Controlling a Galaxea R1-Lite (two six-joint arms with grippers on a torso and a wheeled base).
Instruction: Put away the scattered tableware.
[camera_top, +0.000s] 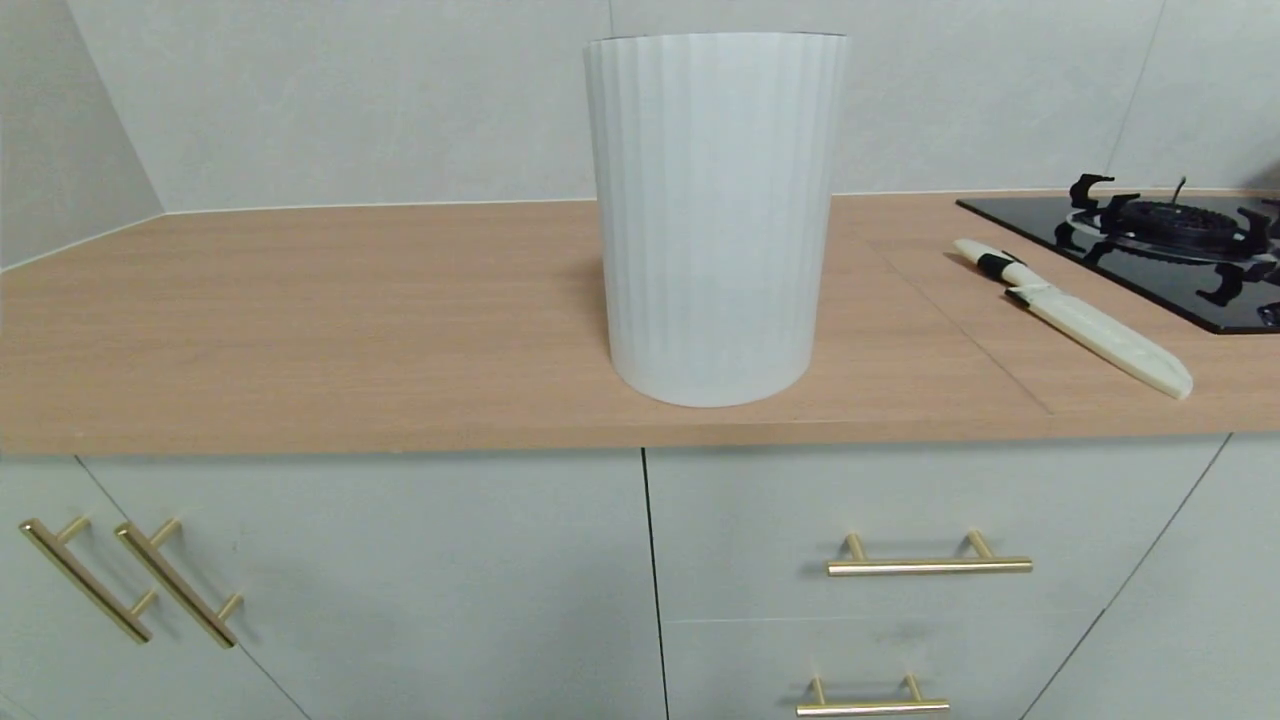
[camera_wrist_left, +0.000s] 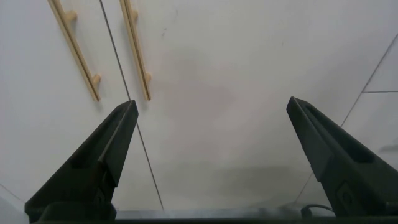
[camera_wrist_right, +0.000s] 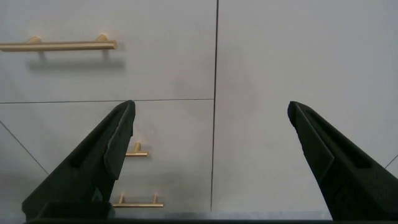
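My left gripper (camera_wrist_left: 211, 102) spread wide before cabinet doors (camera_wrist_left: 236, 93), my right gripper (camera_wrist_right: 211, 104) wide too, facing drawers (camera_wrist_right: 93, 74), knife (camera_top: 1075, 318) on counter (camera_top: 300, 320), 3 o'clock from the holder (camera_top: 712, 220), just beside the hob (camera_top: 1130, 262)

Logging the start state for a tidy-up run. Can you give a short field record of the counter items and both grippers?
container: white, ribbed, upright on the wooden counter
knife: pale, lying flat right of the container, apart from it, beside the hob
left gripper: open, empty, facing cabinet doors
right gripper: open, empty, facing drawer fronts
progress: knife not yet put away
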